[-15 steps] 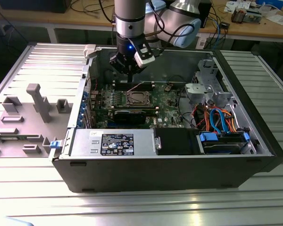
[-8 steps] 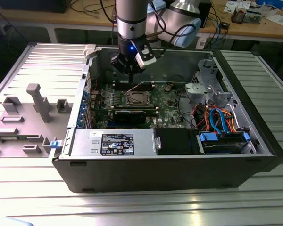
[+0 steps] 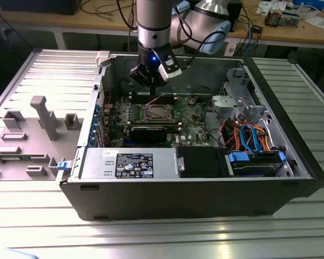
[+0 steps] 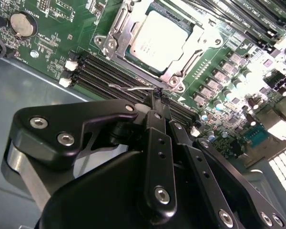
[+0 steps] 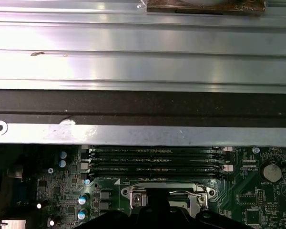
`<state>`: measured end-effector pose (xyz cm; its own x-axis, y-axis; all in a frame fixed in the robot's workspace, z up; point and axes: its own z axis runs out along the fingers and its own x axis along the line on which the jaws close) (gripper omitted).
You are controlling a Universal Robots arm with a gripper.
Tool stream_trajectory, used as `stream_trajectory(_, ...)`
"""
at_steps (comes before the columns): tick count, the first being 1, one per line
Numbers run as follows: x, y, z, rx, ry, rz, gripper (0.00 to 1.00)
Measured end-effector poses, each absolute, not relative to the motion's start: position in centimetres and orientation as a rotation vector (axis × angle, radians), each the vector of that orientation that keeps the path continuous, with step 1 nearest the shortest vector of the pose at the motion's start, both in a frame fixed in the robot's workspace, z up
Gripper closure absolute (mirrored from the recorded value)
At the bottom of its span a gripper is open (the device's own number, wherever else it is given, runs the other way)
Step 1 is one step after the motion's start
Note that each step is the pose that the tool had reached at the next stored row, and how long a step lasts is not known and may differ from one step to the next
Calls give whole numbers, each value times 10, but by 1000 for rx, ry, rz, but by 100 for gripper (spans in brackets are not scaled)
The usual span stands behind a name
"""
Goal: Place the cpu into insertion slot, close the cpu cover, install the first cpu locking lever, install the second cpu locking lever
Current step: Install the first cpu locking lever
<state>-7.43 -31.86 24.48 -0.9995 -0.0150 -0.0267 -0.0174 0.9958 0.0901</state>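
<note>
You've got the open computer case (image 3: 291,156) lying on its side on the ribbed metal table (image 3: 167,237), with a grey fixture plate (image 3: 32,129) off to the exterior view's left. Inside, the green motherboard (image 3: 191,127) is partly blocked by the long black card (image 3: 150,133) and the power supply (image 3: 130,163) along the near edge, so a good chunk of the board is out of sight. The arm (image 3: 154,24) comes down from above, and its gripper (image 4: 158,98) sits just behind the socket, over the black memory slots (image 4: 105,76). In the second wrist view the fingertips (image 4: 155,101) are pinched together on a thin wire lever (image 4: 131,87) that curves out toward the socket's corner; the gripper body hides where the lever's end goes. The cpu (image 4: 159,40) is already seated in the insertion slot (image 4: 133,50), silver top showing, and the cpu cover (image 4: 187,61) lies down flat around it. The socket's far edge is cut off by the frame. In the first wrist view the socket (image 5: 168,194) is half hidden behind the dark gripper. In the exterior view the lever itself shows as a thin pale line.
</note>
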Motion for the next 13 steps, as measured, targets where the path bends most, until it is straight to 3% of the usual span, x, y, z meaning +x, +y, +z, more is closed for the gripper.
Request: stream_trajectory(13, -69, -319, 236, -36, 3115, 141, 89)
